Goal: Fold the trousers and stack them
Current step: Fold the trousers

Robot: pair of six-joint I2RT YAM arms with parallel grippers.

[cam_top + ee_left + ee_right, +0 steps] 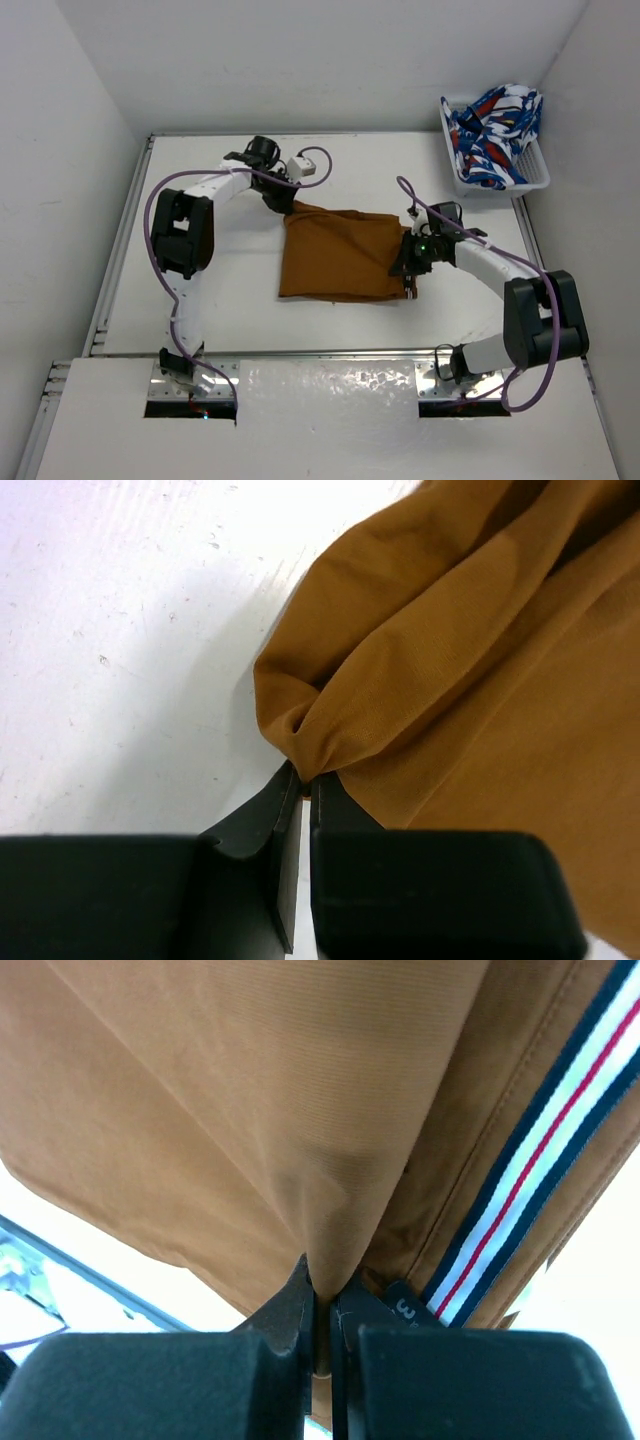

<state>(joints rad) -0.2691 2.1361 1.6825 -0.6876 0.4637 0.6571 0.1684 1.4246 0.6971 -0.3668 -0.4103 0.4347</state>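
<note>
One pair of trousers (340, 255) lies folded into a rough rectangle at the centre of the white surface (230, 300) in the top view. The cloth is mustard-brown with a plain, fine weave, and its upper left corner comes to a point. The left fingers (262, 825) are closed on that corner at the lower centre of the left wrist view, and the cloth bunches into soft folds just above their tips. The right fingers (290, 1310) are closed on a pinch of fabric at the rectangle's right edge. Beside them, at the right of the right wrist view, a striped band (520, 1160) of navy, white and red runs along a stitched seam. A basket (497, 187) of patterned clothes (495, 125) sits at the upper right of the top view, well apart.
</note>
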